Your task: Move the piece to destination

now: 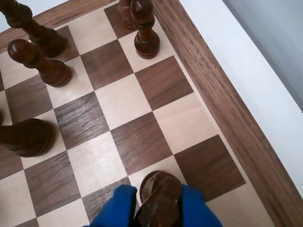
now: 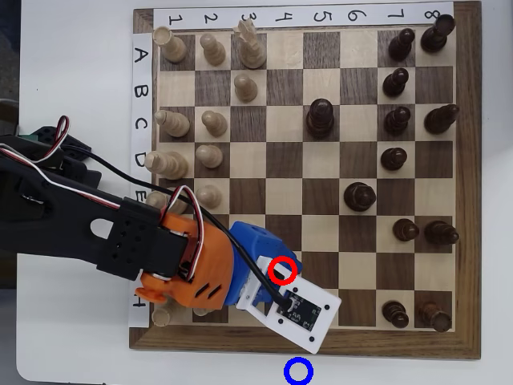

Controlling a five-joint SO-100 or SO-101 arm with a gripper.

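Near the chessboard [image 1: 222,101] edge in the wrist view, the gripper [image 1: 158,208] has its blue fingers [image 1: 116,208] closed narrowly on the piece [image 1: 161,198], touching both sides. Destination [image 2: 298,371] lies off-board on the white worktop [image 2: 72,353], near its edge.

In the overhead view a white strip [image 2: 300,16] along the top edge of the chessboard [image 2: 321,160] carries the numbers 1 to 8, reading left to right. A second white strip [image 2: 143,88] down the board's left edge bears the letters A, B, C, D — lower letters are largely hidden by the arm. The wrist view shows no readable text.
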